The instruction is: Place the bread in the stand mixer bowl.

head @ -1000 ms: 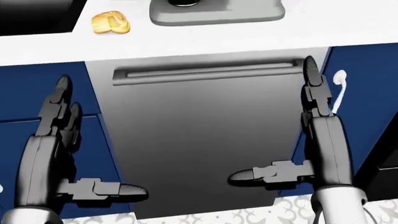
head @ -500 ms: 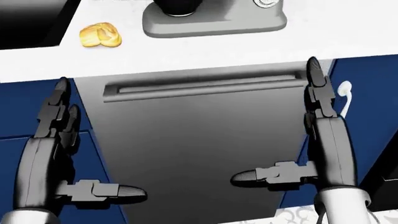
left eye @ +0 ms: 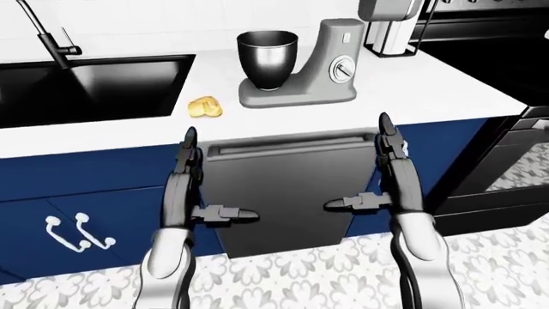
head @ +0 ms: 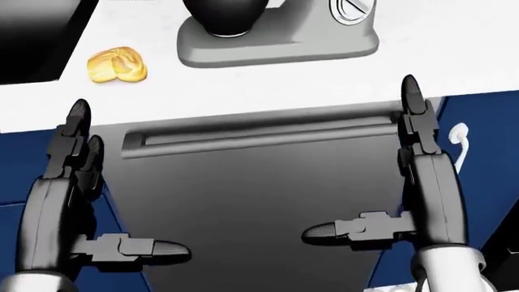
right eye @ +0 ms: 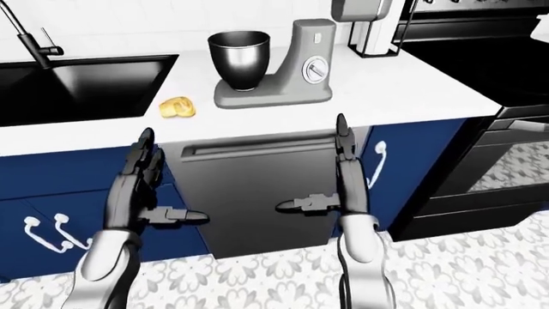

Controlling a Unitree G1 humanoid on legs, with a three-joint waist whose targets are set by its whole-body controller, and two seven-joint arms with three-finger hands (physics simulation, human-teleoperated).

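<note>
The bread (left eye: 206,108), a small golden roll, lies on the white counter (left eye: 412,84) just left of the grey stand mixer (left eye: 330,61). The mixer's dark metal bowl (left eye: 267,56) stands upright on the mixer's base, open at the top. Bread (head: 117,66) also shows at the top left of the head view. My left hand (left eye: 219,177) and right hand (left eye: 356,164) are both open and empty. They are held below counter height before the dishwasher door, fingers pointing up and thumbs pointing inward. The bread is above and slightly right of my left fingertips.
A black sink (left eye: 94,87) with a faucet (left eye: 43,32) lies left of the bread. A steel dishwasher (left eye: 283,187) sits under the counter between blue cabinets (left eye: 77,187). A black stove and oven (left eye: 506,148) stand at the right. The floor is patterned tile.
The whole head view has shifted: counter, bread and mixer base have slid down in the picture and look larger, so the camera moved closer. Both hands keep the same open pose.
</note>
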